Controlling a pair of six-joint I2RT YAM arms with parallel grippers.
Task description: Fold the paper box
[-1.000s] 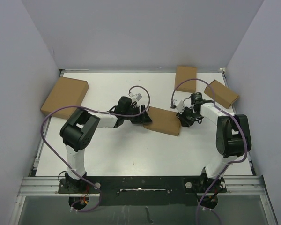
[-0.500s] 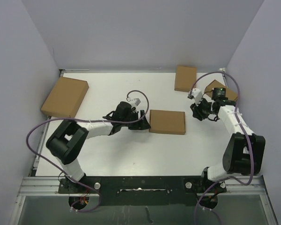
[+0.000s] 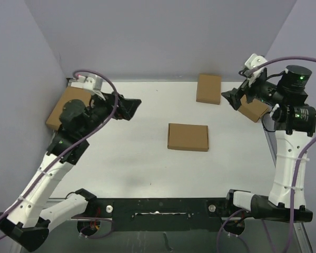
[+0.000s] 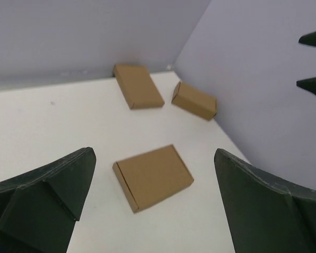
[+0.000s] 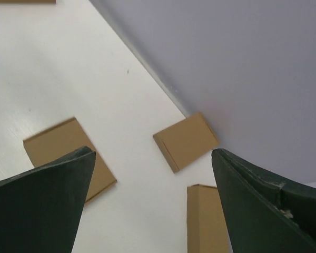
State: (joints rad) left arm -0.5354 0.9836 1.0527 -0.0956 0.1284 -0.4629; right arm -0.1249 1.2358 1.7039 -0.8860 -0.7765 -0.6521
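From my remote seat, I see the paper box [image 3: 188, 137] lying flat at the middle of the table [image 3: 147, 168], well apart from the rest. The larger box [image 3: 57, 112] sits far left, partly hidden by my left arm [image 3: 76, 129]. Two smaller boxes lie far right, one [image 3: 208, 88] by the back wall and the other [image 3: 254, 109] to its right.

Your top camera looks down on the whole table [image 3: 147, 163] from high up. Both wrist cameras sit far off. All see the paper box [image 3: 188, 137].
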